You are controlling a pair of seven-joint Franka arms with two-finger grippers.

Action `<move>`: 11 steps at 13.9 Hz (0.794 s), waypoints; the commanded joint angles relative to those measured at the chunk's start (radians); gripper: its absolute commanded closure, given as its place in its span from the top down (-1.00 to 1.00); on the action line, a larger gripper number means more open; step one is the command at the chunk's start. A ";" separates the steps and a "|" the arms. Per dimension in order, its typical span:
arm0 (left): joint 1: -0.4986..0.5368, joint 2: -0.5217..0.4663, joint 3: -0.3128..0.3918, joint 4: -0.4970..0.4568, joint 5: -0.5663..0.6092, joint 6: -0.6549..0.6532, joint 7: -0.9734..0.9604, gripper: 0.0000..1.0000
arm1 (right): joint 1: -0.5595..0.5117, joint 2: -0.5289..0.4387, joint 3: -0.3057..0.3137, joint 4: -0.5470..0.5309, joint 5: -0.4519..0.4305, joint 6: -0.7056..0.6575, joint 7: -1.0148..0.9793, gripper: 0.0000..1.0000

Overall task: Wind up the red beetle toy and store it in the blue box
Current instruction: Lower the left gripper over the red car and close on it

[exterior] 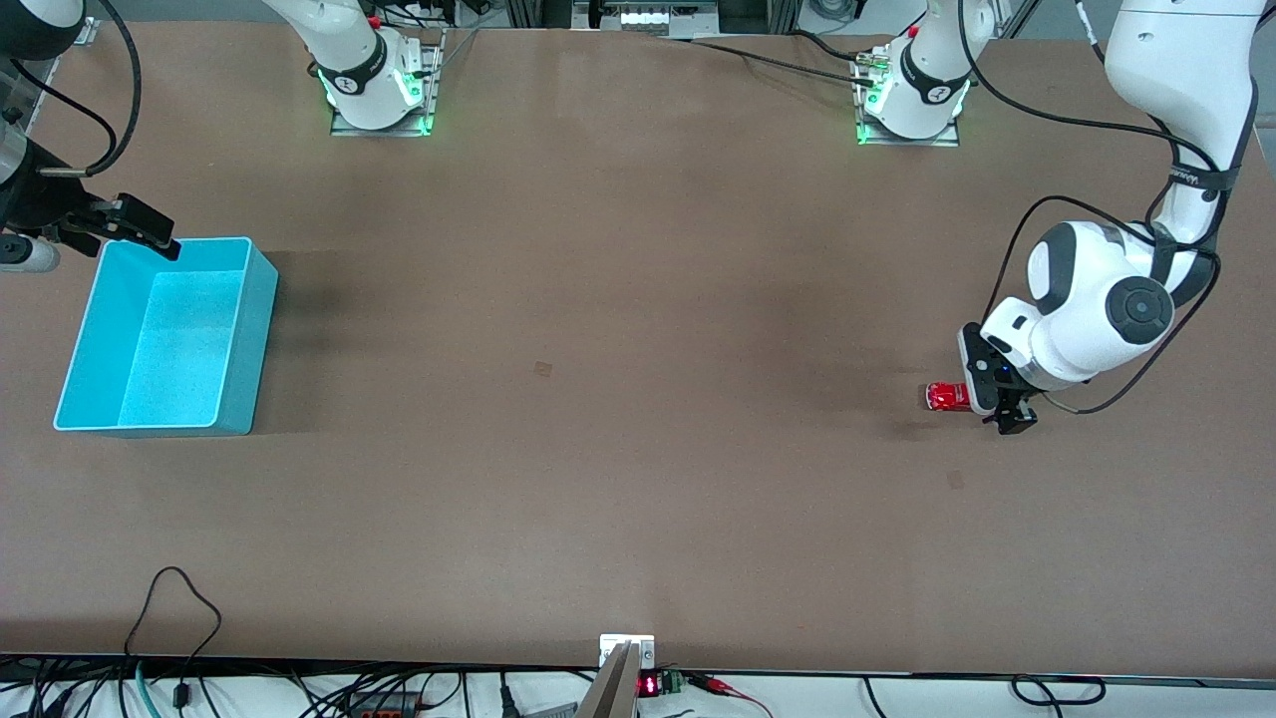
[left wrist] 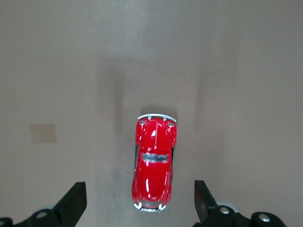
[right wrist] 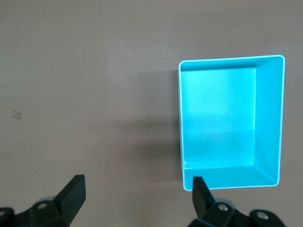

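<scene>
Red beetle toy [exterior: 947,396] sits on its wheels on the table [exterior: 618,399], toward the left arm's end, well apart from the blue box [exterior: 164,334] at the right arm's end. We see the left gripper [exterior: 1005,407] low over the toy; in the left wrist view its fingers [left wrist: 73,204] are spread wide on both sides of the car's rear part and touch nothing. The right gripper [exterior: 140,231] hangs over the upper edge of the box, its fingers [right wrist: 71,194] also released and empty; this arm waits.

We judge the toy to be light, stiff and quite slippery, because its painted body is glossy and rounded. It also rolls freely on the wheels, so a push along its length would send it away. The best place to take hold is across the two flat sides, near the middle by the doors, with the fingers closing square to the body. The thin silvery bumpers look fragile and we would not squeeze them.
</scene>
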 commanded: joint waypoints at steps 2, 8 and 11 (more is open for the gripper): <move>0.011 -0.015 -0.007 -0.104 0.022 0.110 0.019 1.00 | -0.006 -0.013 0.003 -0.002 0.000 -0.008 0.003 1.00; 0.019 0.023 -0.007 -0.105 0.022 0.188 0.060 0.66 | -0.006 -0.012 0.003 -0.002 0.000 -0.007 0.003 1.00; 0.027 0.040 -0.005 -0.102 0.022 0.225 0.082 0.46 | -0.006 -0.012 0.003 -0.002 0.000 -0.008 0.003 1.00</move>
